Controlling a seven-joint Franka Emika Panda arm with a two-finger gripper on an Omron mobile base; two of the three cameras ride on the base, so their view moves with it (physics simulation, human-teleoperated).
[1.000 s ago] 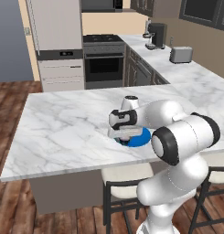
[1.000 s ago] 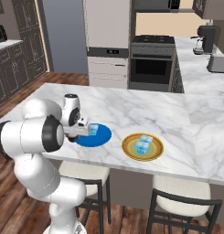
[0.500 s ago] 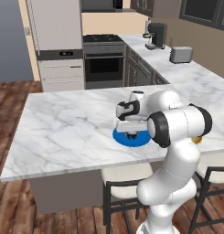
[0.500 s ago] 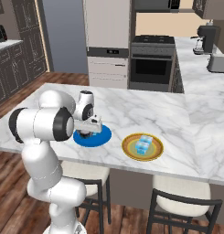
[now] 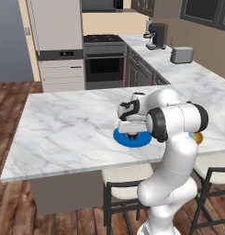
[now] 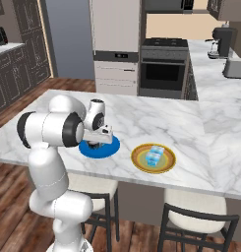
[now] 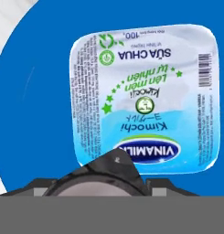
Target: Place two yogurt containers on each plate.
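In the left base view, the blue plate is seen at frame centre on the marble counter, with the gripper lowered directly over it; whether its jaws are wide or narrow cannot be told, since the fingertips are hidden against the plate. In the right base view, the same plate lies left of centre and the yellow-rimmed plate sits just right of it, apart, with two pale blue yogurt containers resting side by side on its middle. In the hand view, a blue-labelled yogurt cup is shown lying on the blue plate, and a dark cup with a pale top is seen at the bottom edge, overlapping its lower corner.
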